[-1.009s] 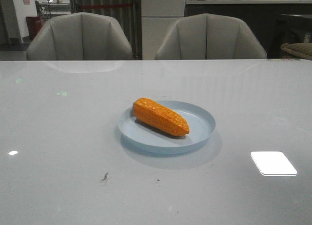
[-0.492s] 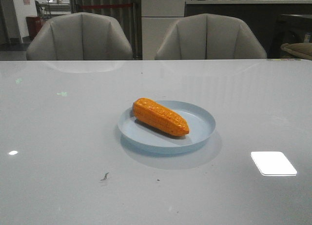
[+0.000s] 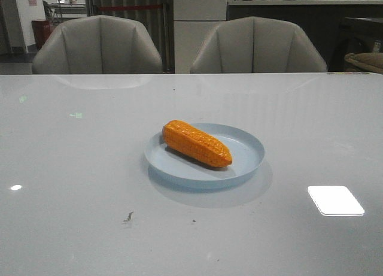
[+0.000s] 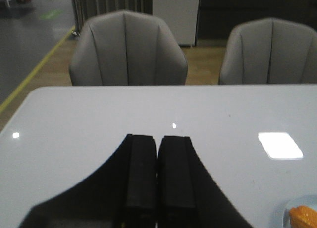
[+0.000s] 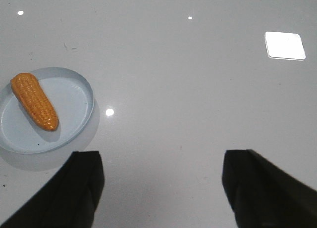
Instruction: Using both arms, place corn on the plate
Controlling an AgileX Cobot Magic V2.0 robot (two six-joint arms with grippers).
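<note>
The orange corn (image 3: 197, 143) lies on the pale blue plate (image 3: 246, 145) in the middle of the table, thick end to the far left. Neither gripper shows in the front view. In the left wrist view my left gripper (image 4: 158, 139) is shut and empty above bare table, with the corn's tip (image 4: 304, 216) and the plate's rim (image 4: 286, 218) at the corner. In the right wrist view my right gripper (image 5: 161, 161) is wide open and empty over bare table, apart from the plate (image 5: 74, 102) and corn (image 5: 34, 101).
Two grey chairs (image 3: 99, 45) (image 3: 257, 45) stand behind the table's far edge. A bright light reflection (image 3: 335, 200) lies on the table at the front right. Small dark specks (image 3: 128, 217) lie near the front.
</note>
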